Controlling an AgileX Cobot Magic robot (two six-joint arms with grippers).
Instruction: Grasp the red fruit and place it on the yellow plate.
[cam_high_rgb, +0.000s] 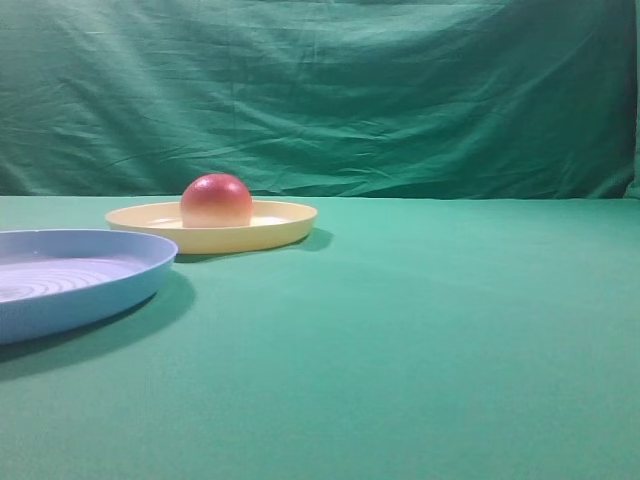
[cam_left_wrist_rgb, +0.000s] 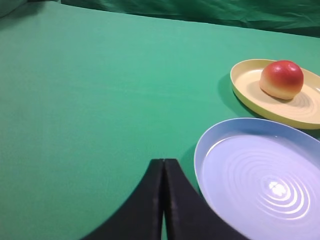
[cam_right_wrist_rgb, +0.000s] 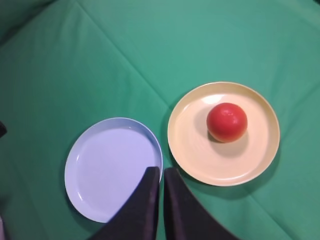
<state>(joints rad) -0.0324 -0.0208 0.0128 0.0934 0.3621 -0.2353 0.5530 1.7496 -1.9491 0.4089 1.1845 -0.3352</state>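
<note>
Right by the camera, you see the left gripper (cam_left_wrist_rgb: 163, 165) with its two black fingers (cam_left_wrist_rgb: 150, 200) pressed together, holding nothing. It sits low over the green cloth (cam_left_wrist_rgb: 90, 100), just beside the blue plate (cam_left_wrist_rgb: 260, 185). Your right gripper (cam_right_wrist_rgb: 160, 172) hangs high above the two plates, and its fingers are pressed together too, with nothing in them. The red fruit (cam_high_rgb: 216, 201) sits on the yellow plate (cam_high_rgb: 285, 228), red side up, a bit off the middle. You can see the yellow plate lies just beside the blue plate, not touching it.
</note>
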